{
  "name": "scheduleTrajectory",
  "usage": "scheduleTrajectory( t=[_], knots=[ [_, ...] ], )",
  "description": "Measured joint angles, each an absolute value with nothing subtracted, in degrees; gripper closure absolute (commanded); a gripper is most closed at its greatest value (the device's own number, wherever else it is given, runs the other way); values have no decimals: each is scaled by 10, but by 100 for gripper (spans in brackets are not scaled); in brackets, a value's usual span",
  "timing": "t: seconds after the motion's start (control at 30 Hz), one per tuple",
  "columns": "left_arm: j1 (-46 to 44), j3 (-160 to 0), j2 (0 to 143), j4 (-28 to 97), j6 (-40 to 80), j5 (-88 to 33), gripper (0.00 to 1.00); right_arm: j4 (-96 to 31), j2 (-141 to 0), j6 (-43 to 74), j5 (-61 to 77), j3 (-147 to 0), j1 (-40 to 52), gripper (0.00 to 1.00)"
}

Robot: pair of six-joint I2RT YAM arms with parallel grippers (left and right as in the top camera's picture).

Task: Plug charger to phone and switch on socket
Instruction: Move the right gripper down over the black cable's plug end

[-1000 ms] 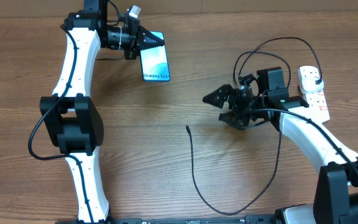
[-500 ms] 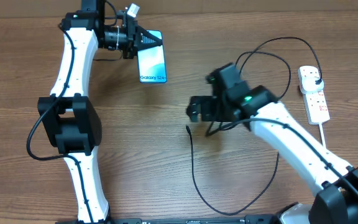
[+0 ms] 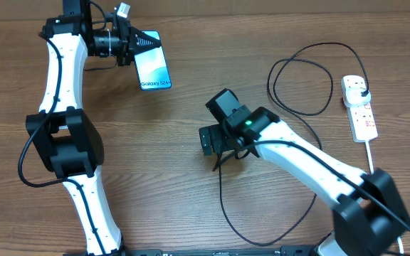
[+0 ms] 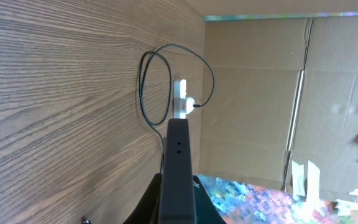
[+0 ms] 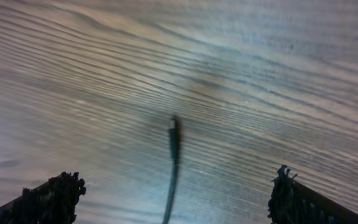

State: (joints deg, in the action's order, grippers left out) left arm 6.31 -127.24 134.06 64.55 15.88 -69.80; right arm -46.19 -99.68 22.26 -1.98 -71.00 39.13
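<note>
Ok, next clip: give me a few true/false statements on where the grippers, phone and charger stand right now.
1. The left gripper is shut on one end of the phone. True.
2. The right gripper is shut on the connector tip. False: its jaws stand open on either side of the tip, which lies untouched on the table.
3. The charger is already plugged into the phone. False: its tip lies on the table, well apart from the phone.
4. The charger's other end reaches the socket. True.
5. The phone's screen is dark. False: it shows bright cyan-blue.
</note>
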Motion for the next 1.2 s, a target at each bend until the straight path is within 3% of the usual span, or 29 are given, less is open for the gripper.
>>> scheduleTrajectory(
  t=[0.7,0.87,1.2],
  knots=[
    [61,-1272,1341,645,148,-685,96,-455,-1044,222,-17,-691,391,0],
    [61,-1272,1341,646,148,-685,96,-454,-1044,221,-16,-688,392,11],
    [61,-1272,1341,646,148,-672,96,-451,-1061,202,-4,-688,391,21]
  ],
)
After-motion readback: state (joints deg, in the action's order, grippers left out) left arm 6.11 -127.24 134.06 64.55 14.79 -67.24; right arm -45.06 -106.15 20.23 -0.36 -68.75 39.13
